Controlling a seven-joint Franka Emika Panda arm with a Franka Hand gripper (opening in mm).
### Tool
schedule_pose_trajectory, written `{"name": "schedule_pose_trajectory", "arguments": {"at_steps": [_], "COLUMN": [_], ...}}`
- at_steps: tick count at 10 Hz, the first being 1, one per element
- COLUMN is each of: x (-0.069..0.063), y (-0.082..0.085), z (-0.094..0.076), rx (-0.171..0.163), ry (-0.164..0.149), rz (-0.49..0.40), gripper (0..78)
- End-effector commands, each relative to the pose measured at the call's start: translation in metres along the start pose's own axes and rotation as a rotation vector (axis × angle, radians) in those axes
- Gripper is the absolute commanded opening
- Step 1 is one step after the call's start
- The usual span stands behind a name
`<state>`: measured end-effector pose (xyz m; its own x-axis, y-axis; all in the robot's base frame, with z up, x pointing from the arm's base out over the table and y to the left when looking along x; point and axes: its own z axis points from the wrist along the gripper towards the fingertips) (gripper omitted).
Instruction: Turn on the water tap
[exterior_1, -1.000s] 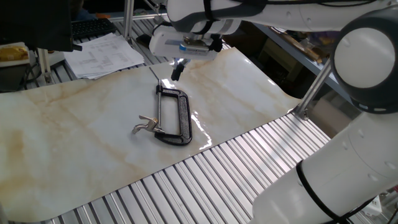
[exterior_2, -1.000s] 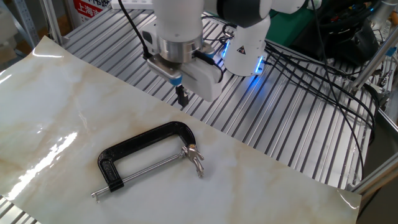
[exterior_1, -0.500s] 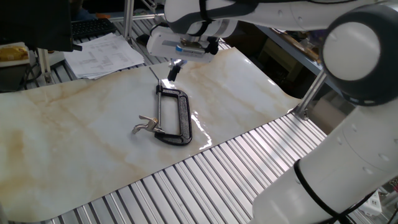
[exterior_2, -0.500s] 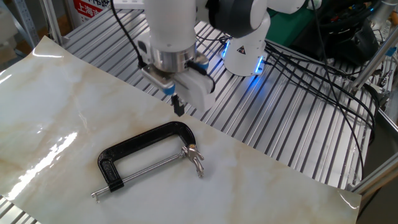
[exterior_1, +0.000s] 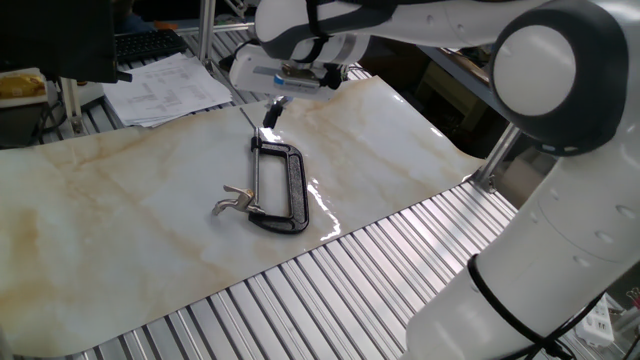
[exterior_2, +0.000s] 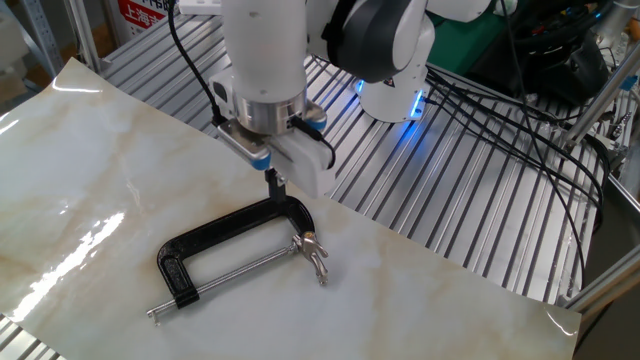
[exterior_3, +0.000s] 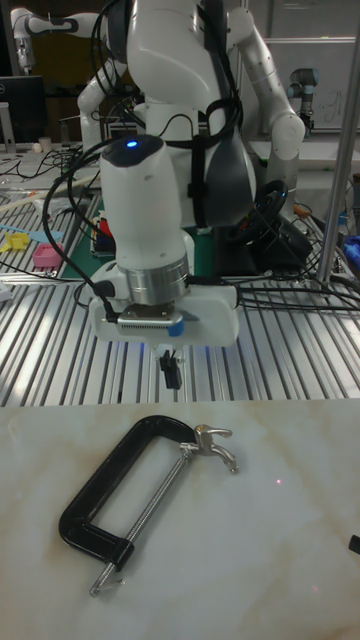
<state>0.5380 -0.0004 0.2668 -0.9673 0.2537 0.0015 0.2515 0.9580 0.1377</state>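
The C-clamp is a glossy black C-shaped frame lying flat on the marble-patterned sheet, with a thin rod and a small silver water tap. It also shows in the other fixed view, C-clamp with tap, and in the tall view, C-clamp with tap. My gripper hangs well above the frame's curved back, fingers pressed together and holding nothing. The same gripper points straight down and stays apart from the tap.
The sheet lies on a slatted metal table. A stack of papers sits at the back left. Cables and the arm's blue-lit base stand behind. A metal post rises at the sheet's right edge.
The gripper has travelled from beyond the sheet's edge toward the C-clamp's black frame and sunk lower. The C-clamp has not moved.
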Motion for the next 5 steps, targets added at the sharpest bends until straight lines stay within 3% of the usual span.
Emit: {"name": "schedule_pose_trajectory", "arguments": {"at_steps": [1, 5], "x": [-0.0033, -0.0033], "y": [0.0005, 0.0005], "z": [-0.0011, -0.0011], "rx": [0.013, 0.005], "ry": [-0.051, -0.01], "rz": [0.043, 0.145], "gripper": [0.0, 0.0]}}
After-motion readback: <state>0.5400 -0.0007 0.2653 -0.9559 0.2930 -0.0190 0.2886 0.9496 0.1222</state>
